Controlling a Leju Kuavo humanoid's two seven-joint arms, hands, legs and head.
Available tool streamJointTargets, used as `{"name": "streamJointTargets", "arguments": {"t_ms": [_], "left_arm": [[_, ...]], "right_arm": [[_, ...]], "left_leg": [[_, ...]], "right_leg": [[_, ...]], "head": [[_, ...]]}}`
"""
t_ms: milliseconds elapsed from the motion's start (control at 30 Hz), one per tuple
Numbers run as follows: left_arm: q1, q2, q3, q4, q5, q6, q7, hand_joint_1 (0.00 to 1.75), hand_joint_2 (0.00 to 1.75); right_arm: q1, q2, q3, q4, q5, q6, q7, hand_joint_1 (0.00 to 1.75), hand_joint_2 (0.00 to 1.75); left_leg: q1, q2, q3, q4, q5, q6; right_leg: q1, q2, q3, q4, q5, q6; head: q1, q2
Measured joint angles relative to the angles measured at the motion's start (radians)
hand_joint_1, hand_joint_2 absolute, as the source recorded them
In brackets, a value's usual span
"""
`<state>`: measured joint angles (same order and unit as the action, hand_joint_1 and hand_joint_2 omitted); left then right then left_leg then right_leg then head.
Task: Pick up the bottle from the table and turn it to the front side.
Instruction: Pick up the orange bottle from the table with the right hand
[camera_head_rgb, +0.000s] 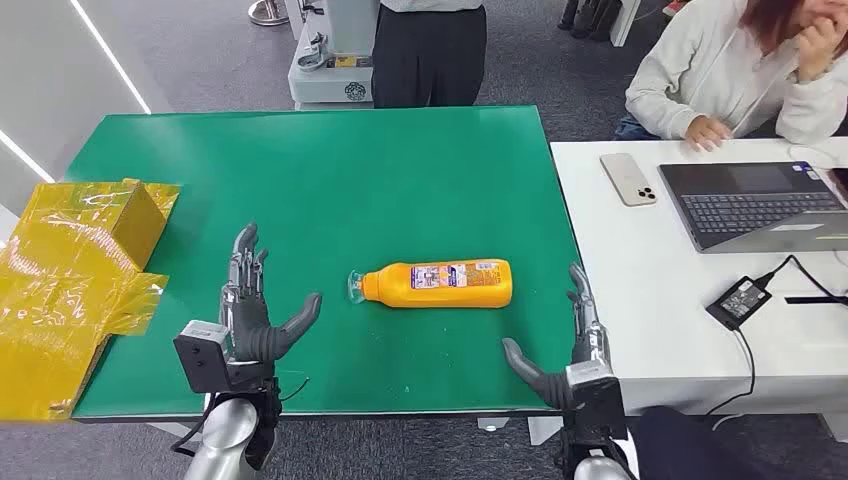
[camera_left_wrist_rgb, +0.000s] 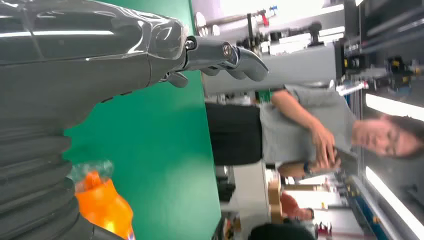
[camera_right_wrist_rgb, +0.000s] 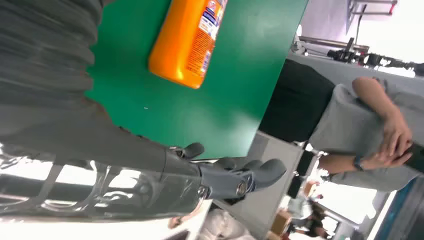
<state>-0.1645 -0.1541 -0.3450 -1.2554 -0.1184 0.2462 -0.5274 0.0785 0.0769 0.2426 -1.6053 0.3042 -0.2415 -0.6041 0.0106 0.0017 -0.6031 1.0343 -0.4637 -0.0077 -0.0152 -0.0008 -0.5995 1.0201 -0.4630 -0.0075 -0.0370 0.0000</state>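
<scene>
Both hands flank the orange bottle, neither touching it.

Left hand (camera_head_rgb: 252, 318) hovers over the near-left part of the green table (camera_head_rgb: 300, 170), fingers apart, thumb angled toward the bottle, nothing in it. Right hand (camera_head_rgb: 570, 350) sits at the near-right edge of the same table, fingers spread, thumb turned inward, also holding nothing. Orange bottle (camera_head_rgb: 440, 284) lies on its side between them, slightly farther out, long axis running left to right: clear cap end toward the left hand, flat base toward the right hand, label facing up. Base end looks nearer to the right hand than the cap is to the left; judged, the right hand has the shorter reach.
</scene>
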Motion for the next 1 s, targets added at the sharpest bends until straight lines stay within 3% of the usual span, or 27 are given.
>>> {"name": "streamJointTargets", "arguments": {"t_ms": [200, 333, 467, 600, 733, 1000], "left_arm": [[-0.024, -0.007, -0.019, 0.042, 0.001, -0.008, -0.010, 0.00, 1.75], [-0.049, -0.012, -0.032, 0.081, 0.002, -0.024, -0.011, 0.00, 1.75], [-0.080, -0.015, -0.050, 0.139, 0.004, -0.043, -0.014, 0.00, 1.75], [-0.123, -0.022, -0.066, 0.212, 0.011, -0.049, -0.018, 0.00, 1.75], [-0.157, -0.028, -0.071, 0.279, 0.014, -0.047, -0.017, 0.00, 1.75], [-0.178, -0.023, -0.072, 0.367, 0.013, -0.023, -0.013, 0.00, 1.75]], "right_arm": [[-0.113, -0.024, 0.009, 0.102, 0.079, 0.001, 0.044, 0.00, 1.75], [-0.206, -0.052, 0.031, 0.187, 0.120, 0.052, 0.098, 0.00, 1.75], [-0.325, -0.097, 0.083, 0.298, 0.160, 0.256, 0.179, 0.00, 1.75], [-0.487, -0.125, 0.157, 0.471, 0.159, 0.476, 0.191, 0.00, 1.75], [-0.609, -0.131, 0.227, 0.615, 0.157, 0.551, 0.184, 0.00, 1.75], [-0.746, -0.131, 0.364, 0.751, 0.145, 0.686, 0.187, 0.00, 1.75]], "left_leg": [[0.000, 0.000, 0.000, 0.000, 0.001, 0.000], [0.000, 0.000, 0.000, 0.000, 0.001, 0.000], [0.000, 0.000, 0.000, 0.001, 0.001, 0.000], [0.000, 0.000, 0.000, 0.001, 0.002, 0.000], [0.000, -0.001, 0.000, 0.001, 0.003, 0.000], [0.000, -0.001, -0.001, 0.001, 0.002, 0.000]], "right_leg": [[0.000, 0.000, 0.000, 0.000, 0.000, 0.000], [0.000, 0.000, 0.000, 0.000, 0.000, 0.000], [0.000, 0.000, 0.000, 0.001, 0.001, 0.000], [0.000, 0.000, 0.000, 0.001, 0.002, 0.000], [0.000, 0.000, 0.000, 0.001, 0.002, 0.000], [0.000, 0.000, -0.001, 0.002, 0.002, 0.000]], "head": [[0.000, 0.000], [0.000, 0.000], [0.000, 0.000], [0.000, 0.000], [0.000, 0.000], [0.000, 0.000]]}}
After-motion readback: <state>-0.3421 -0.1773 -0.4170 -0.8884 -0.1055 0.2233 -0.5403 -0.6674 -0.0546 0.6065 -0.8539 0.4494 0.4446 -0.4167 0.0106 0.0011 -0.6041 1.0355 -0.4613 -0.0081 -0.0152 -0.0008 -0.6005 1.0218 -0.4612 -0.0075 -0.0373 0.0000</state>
